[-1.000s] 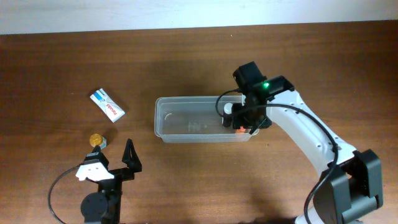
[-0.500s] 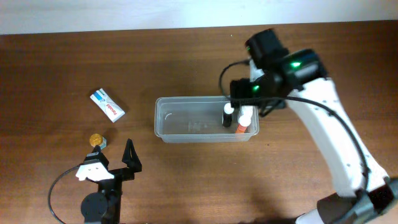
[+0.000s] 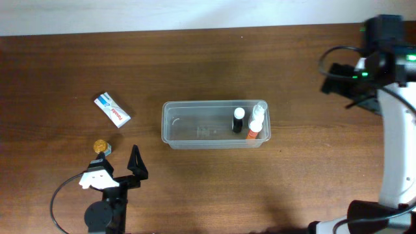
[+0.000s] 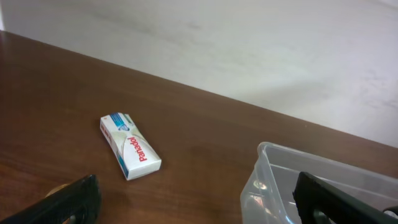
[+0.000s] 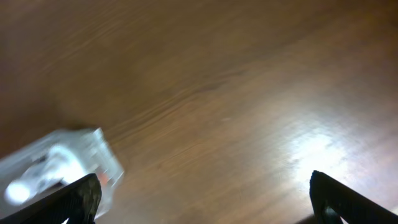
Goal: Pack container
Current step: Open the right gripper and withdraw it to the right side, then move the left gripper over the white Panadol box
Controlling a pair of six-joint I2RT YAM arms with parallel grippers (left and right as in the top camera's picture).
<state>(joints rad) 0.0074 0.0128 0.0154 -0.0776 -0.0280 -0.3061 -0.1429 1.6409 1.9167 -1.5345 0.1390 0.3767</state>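
container: mid-table | white-capped black bottle, white bottle: upright at its right end, left end free | right gripper: spread, empty, far right | left gripper: spread, facing small box, probably next

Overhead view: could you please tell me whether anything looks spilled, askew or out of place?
Nothing stands out. The container sits straight, with bottles grouped at its right end and no spill visible. A small box and a gold-capped item lie outside, left of it.
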